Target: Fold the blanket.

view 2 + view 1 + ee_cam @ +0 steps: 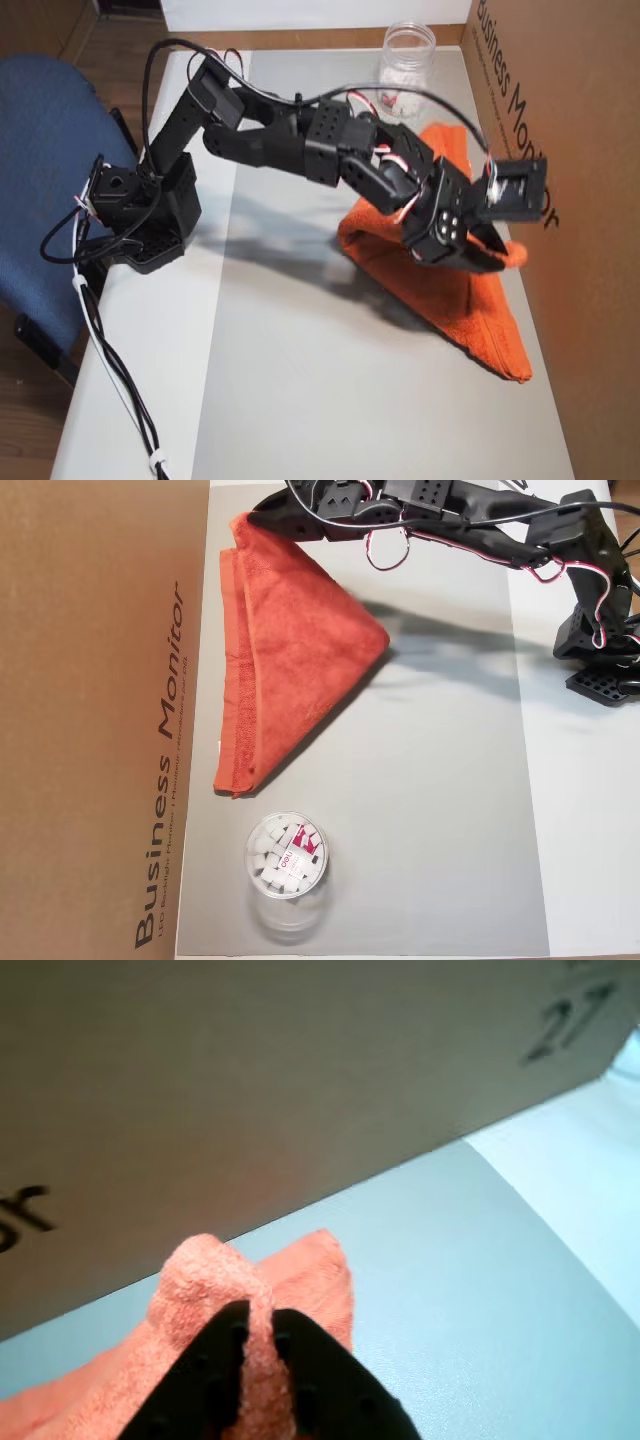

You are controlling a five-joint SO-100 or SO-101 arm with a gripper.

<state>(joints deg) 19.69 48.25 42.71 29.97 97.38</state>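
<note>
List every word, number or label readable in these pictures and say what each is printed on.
"Business Monitor": large dark print on the brown cardboard box beside the blanket; a smaller line next to it is too small to read.
"27": on the same box in the wrist view.
Red and white label inside the clear plastic cup: too small to read.
The pincer, shut on the blanket, bears no text.
</note>
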